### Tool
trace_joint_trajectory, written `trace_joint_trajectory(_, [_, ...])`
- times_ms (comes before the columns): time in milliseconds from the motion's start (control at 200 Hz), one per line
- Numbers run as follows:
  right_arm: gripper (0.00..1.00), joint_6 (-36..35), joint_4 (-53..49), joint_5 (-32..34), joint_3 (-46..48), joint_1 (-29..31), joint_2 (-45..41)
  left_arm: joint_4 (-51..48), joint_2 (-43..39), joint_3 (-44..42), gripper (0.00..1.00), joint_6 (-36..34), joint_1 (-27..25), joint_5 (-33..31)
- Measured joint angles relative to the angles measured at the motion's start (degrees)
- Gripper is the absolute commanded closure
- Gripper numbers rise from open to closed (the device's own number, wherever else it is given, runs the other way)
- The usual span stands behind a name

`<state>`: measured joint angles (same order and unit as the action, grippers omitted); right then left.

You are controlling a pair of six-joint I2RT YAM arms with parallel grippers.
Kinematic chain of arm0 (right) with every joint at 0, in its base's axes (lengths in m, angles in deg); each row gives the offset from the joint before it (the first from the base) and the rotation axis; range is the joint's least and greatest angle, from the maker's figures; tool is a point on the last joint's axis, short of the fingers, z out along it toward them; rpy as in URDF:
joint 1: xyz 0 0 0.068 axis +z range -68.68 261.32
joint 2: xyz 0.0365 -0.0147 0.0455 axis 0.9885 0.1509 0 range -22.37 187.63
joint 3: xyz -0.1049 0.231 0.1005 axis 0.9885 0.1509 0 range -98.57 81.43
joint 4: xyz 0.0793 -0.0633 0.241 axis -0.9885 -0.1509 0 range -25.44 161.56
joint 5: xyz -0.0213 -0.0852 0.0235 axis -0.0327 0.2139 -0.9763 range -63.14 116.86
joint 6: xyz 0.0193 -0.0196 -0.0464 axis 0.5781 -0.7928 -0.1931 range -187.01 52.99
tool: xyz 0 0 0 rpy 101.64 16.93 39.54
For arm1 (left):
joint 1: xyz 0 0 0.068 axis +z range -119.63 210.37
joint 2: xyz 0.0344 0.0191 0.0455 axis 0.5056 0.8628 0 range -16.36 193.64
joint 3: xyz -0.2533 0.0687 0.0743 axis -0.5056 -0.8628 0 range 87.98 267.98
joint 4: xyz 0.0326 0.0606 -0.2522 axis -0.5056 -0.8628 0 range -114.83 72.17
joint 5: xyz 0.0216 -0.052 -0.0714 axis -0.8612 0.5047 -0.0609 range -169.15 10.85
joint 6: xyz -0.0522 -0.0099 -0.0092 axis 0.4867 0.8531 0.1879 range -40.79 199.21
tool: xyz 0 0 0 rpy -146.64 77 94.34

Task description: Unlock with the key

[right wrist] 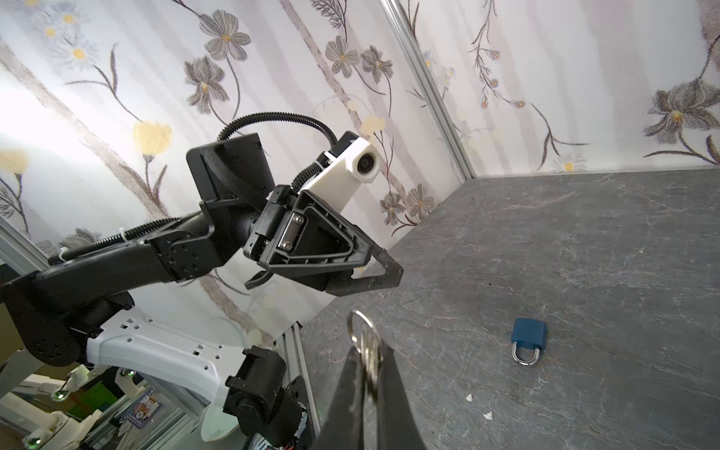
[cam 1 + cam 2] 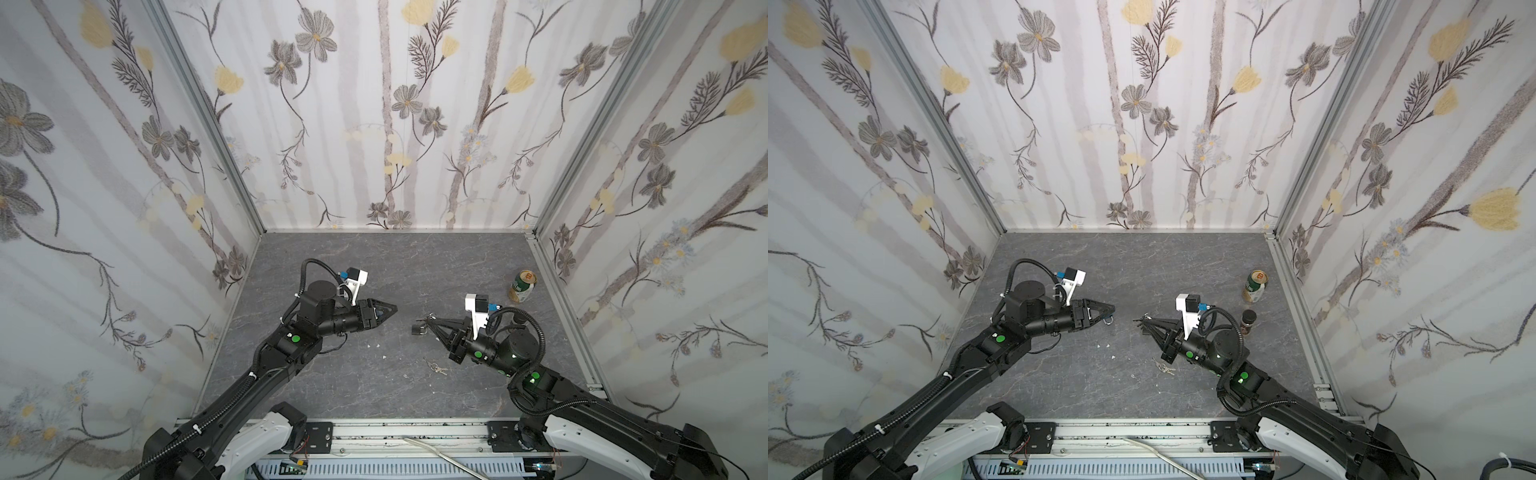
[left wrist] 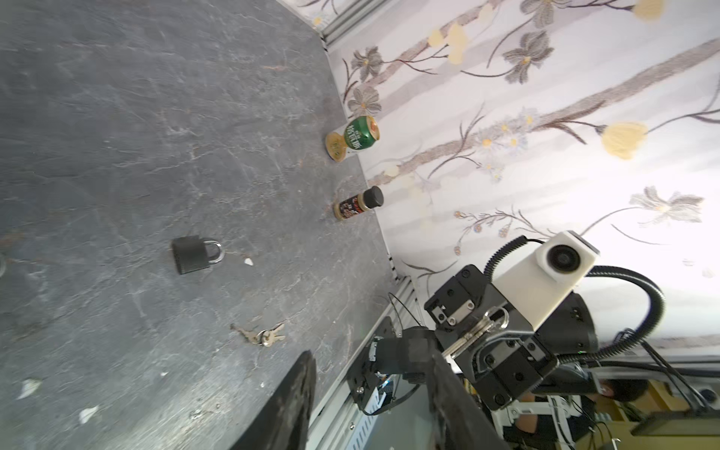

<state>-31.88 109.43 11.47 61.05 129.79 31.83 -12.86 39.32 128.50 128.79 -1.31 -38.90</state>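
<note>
Low centre, loose keys [image 2: 436, 368] lie on the table [image 2: 332, 270]. Above them, right gripper [image 2: 428, 320] pinched shut on a key bunch [image 1: 366, 346], likely poised for the black padlock [image 2: 417, 329] just beside its tip. Opposite, left gripper [image 2: 388, 313] half-open, empty, above the blue padlock [image 1: 528, 337]. Farther right, can [image 2: 522, 286] and bottle [image 2: 1249, 322] upright, contents unseen.
</note>
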Motion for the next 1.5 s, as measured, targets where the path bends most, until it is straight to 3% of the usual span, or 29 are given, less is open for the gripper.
trace_joint_trajectory(210, [1.0, 3.78, 5.79, -2.16, 0.46, -0.28, 2.12, 14.23, 2.25, -1.95, 0.52, 6.03, -2.8, 4.5])
trace_joint_trajectory(445, [1.0, 6.49, 10.51, -3.93, 0.87, -0.33, 3.91, 18.71, 4.61, -0.48, 0.61, 7.37, -5.84, 6.51])
trace_joint_trajectory(649, [1.0, 7.91, 12.41, -4.37, 1.55, -0.48, 3.98, 19.41, 5.49, 0.63, 0.71, 7.41, -6.99, 7.54])
trace_joint_trajectory(844, [1.0, 9.88, 14.71, -5.01, 2.4, -2.45, 4.02, 19.71, 6.14, 0.98, 0.7, 7.41, -8.0, 8.33])
trace_joint_trajectory(1099, [1.0, 12.39, 17.44, -5.27, 3.37, -3.48, 4.46, 19.69, 6.25, 1.05, 0.78, 7.39, -8.35, 8.44])
trace_joint_trajectory(1149, [1.0, 12.66, 17.9, -5.38, 3.37, -3.48, 4.63, 19.69, 6.25, 1.05, 0.78, 7.39, -8.35, 8.41])
trace_joint_trajectory(1219, [1.0, 12.81, 18.6, -5.7, 3.43, -3.48, 4.92, 19.69, 6.21, 1.05, 0.7, 7.17, -8.39, 8.44])
trace_joint_trajectory(1374, [1.0, 13.9, 19.34, -7.3, 3.45, -3.48, 5.77, 19.65, 5.97, 1.05, 0.67, 6.47, -8.39, 8.37])
trace_joint_trajectory(1499, [1.0, 14.32, 19.76, -8.72, 3.45, -3.48, 6.54, 19.65, 5.84, 1.05, 0.74, 6.1, -8.41, 7.98])
